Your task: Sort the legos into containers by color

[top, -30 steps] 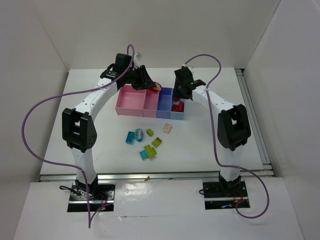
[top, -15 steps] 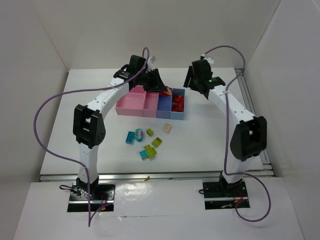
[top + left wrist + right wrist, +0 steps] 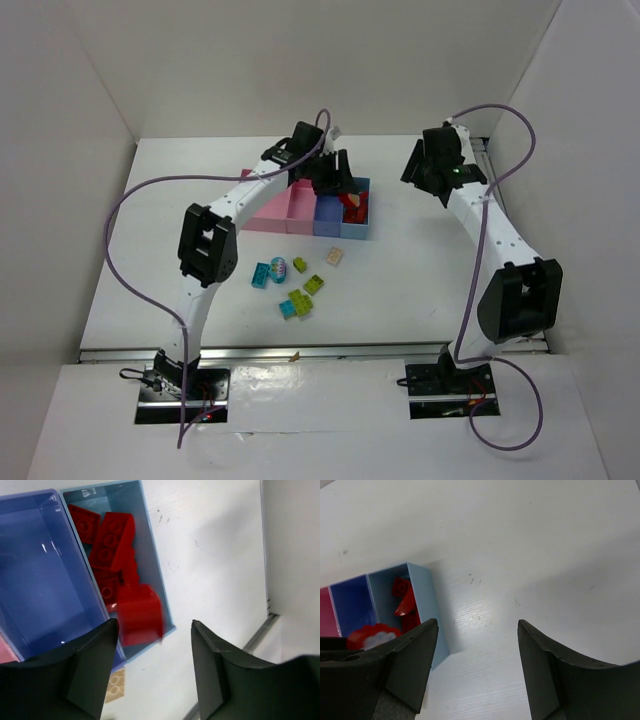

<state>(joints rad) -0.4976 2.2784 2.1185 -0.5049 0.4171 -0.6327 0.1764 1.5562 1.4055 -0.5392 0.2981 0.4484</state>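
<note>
Left wrist view: my left gripper (image 3: 154,626) stands parted above the light blue bin (image 3: 149,562), a blurred red brick (image 3: 140,614) loose between its jaws (nothing clamped). My right gripper (image 3: 476,625) gapes empty over the table (image 3: 545,555).

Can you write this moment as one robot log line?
left hand: open over light blue bin | red brick: blurred, ungripped, above bin | right hand: open, empty

readable text: none | brands, numbers, signs: none legible in any view | light blue bin (image 3: 153,575): faint raised mark on its floor at the far end, too blurred to read | red bricks (image 3: 112,540): studs too blurred for lettering
</note>
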